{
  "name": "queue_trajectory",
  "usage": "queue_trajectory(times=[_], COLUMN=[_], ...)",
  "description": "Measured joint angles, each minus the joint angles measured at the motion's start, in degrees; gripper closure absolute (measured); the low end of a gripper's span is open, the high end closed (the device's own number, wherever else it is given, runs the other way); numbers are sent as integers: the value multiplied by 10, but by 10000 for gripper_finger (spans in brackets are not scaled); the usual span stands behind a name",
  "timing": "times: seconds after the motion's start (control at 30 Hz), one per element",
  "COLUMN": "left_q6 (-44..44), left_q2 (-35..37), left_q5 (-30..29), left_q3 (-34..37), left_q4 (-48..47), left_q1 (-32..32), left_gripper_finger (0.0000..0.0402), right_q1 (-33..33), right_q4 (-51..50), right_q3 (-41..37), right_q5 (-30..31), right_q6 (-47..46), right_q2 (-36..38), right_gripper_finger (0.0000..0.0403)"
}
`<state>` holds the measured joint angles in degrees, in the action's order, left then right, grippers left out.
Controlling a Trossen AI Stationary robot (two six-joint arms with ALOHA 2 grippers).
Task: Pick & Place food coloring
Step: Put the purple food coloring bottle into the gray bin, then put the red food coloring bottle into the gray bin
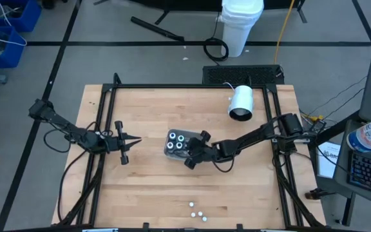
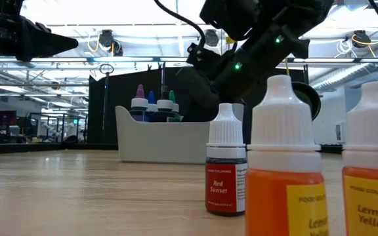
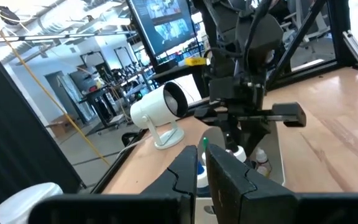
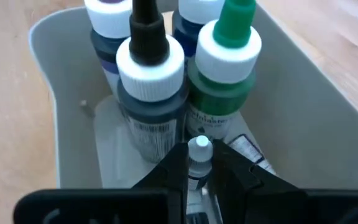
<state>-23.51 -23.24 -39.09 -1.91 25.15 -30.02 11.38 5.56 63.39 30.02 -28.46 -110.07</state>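
A grey tray stands mid-table with several food coloring bottles upright in it, among them a black-tipped one and a green-tipped one. My right gripper reaches over the tray's near right corner, shut on a small white-capped bottle. Several more small bottles stand on their bases near the table's front edge: Red Sunset, an orange one and Lemon Yellow. My left gripper hovers left of the tray, shut and holding nothing. My right gripper pinches the small bottle between its two fingers, on the white cap. The fingers slant down into the tray from the table's right. The bottle stands roughly upright, cap up; the fingers hide its base.
A large white cylinder lies on its stand at the far right of the table. Black frame rails run along both sides of the table. Bare wood lies between the tray and the front bottles.
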Motion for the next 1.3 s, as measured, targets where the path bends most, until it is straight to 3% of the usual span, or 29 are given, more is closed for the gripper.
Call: queue_trajectory(times=[0.27,0.5,0.67,0.83,0.97,1.07,1.3], left_q6=[0,2,3,5,5,5,9], left_q2=[-2,-2,-2,-2,-2,-2,-2], left_q5=[0,0,0,0,0,0,0], left_q3=[0,0,0,0,0,0,0], left_q4=[0,0,-1,-1,-1,-1,4], left_q1=[0,0,0,0,0,0,0], left_gripper_finger=[360,360,360,360,360,360,360], right_q1=[0,3,7,29,85,132,191], right_q4=[-1,-6,-56,-134,-133,-78,241], right_q3=[0,-1,-3,-3,-13,-52,-270], right_q5=[-7,-15,-9,47,121,136,119], right_q6=[17,21,15,47,130,212,339], right_q2=[-2,3,40,113,186,234,320], right_gripper_finger=[354,291,259,254,272,305,395])
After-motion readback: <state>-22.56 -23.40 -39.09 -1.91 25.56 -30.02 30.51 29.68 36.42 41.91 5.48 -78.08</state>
